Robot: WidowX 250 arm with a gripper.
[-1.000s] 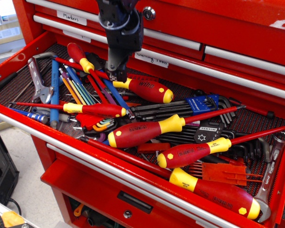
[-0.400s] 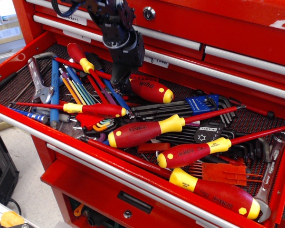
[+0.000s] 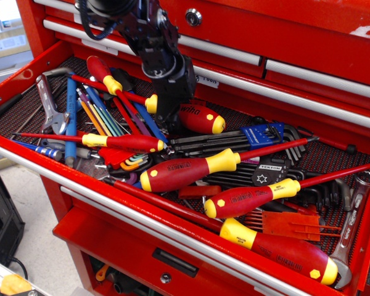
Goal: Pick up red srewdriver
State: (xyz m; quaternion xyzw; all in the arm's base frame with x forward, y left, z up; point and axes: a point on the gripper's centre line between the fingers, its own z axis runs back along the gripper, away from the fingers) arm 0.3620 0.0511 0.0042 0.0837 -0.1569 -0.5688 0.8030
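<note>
Gripper (image 3: pixel 166 120), observation.image view: black body now down over the collar end of the red srewdriver (image 3: pixel 200 117), lower and further right than a second ago, when it hung just above the yellow collar. I cannot tell how wide the jaws stand; the gripper body hides its own tips and the front of the handle. The yellow collar shows just left of the gripper, and the black "wiha" lettering and yellow butt cap show to its right.

Red srewdriver: lying in the open tool drawer (image 3: pixel 24 68), back centre, handle pointing right, thin red shaft running up-left across the coloured hex keys (image 3: pixel 102 120). Its position matches the earlier pictures; I judge it not yet lifted.

Meaning for the task: the approach looks finished and the grasp is the step in hand. I judge the closing on the handle, then a straight lift, to be what remains.

Neighbours, same view: slim red screwdriver (image 3: pixel 120 142) just in front; fat red-and-yellow screwdriver (image 3: pixel 188 171) nearer me; blue hex key holder (image 3: pixel 262 134) to the right. A risk I see: the shaft dragging the hex keys as it rises.
</note>
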